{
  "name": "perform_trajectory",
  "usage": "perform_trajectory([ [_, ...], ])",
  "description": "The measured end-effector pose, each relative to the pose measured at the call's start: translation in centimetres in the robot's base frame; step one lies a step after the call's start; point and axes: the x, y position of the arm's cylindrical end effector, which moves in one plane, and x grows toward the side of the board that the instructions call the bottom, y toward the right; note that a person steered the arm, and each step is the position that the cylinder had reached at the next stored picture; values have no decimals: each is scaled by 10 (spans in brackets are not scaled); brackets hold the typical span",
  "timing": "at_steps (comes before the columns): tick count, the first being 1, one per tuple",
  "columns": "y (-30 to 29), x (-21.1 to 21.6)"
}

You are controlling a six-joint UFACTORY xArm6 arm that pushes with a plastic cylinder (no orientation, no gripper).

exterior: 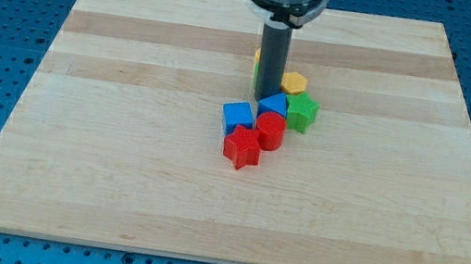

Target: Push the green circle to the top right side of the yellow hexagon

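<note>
My tip (267,96) is the lower end of the dark rod, near the middle of the wooden board (123,134). The yellow hexagon (294,83) lies just to the tip's right, touching or nearly touching the rod. A thin green sliver (256,79) shows at the rod's left edge; it may be the green circle, mostly hidden behind the rod. A yellow sliver (257,57) shows above it, its shape hidden.
A green star (302,113) lies below right of the hexagon. A blue block (273,106) sits right below the tip, and a blue cube (238,116) is to its left. A red circle (270,132) and a red star (241,148) lie lower.
</note>
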Motion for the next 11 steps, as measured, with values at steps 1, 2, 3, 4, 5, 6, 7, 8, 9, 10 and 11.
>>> perform_trajectory([
  [1,-6,0],
  [2,-21,-2],
  [3,-33,-2],
  [4,-29,-5],
  [5,-27,-41],
  [6,-27,-58],
  [7,-17,-66],
  [8,-2,-66],
  [9,8,-65],
  [10,28,-43],
  [11,28,-37],
])
